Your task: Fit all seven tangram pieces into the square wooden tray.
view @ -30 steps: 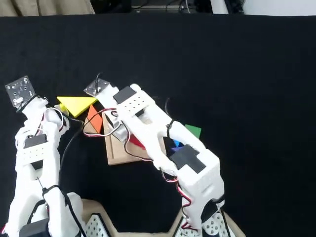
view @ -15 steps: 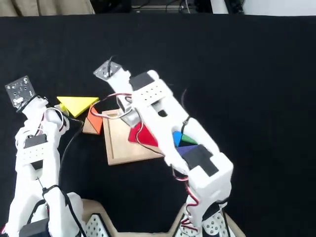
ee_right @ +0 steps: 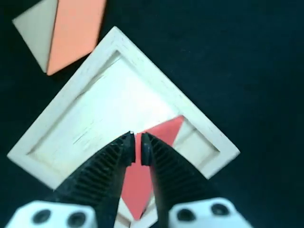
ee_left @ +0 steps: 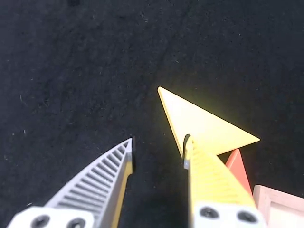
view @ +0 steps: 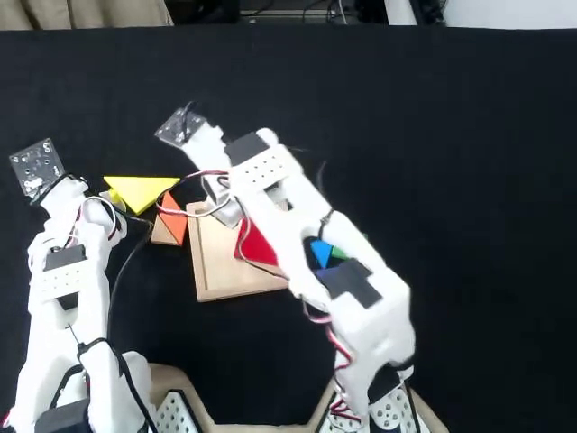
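Note:
The square wooden tray (view: 215, 263) lies in the middle of the black table. A red triangle (view: 257, 245) rests inside it. My right gripper (ee_right: 136, 139) hangs shut just above the tray floor (ee_right: 95, 109), its tips at the red triangle's (ee_right: 164, 135) edge with nothing between them. An orange piece (view: 169, 225) lies against the tray's outer left corner. The yellow triangle (ee_left: 202, 124) sits flat on the cloth, and my left gripper (ee_left: 157, 148) stands open beside it, one finger over its near edge. Blue (view: 317, 253) and green (view: 336, 255) pieces peek out beside the right arm.
The right arm (view: 288, 216) spans the tray and hides its right side. The left arm (view: 63, 262) stands at the table's left. Black cloth stretches free to the back and right. A tray corner (ee_left: 280, 204) and the orange piece's tip (ee_left: 236, 164) show beyond the yellow triangle.
The right arm swung right across the tray, then back a little to the left, uncovering more of the red triangle. The left arm and the yellow triangle stayed still.

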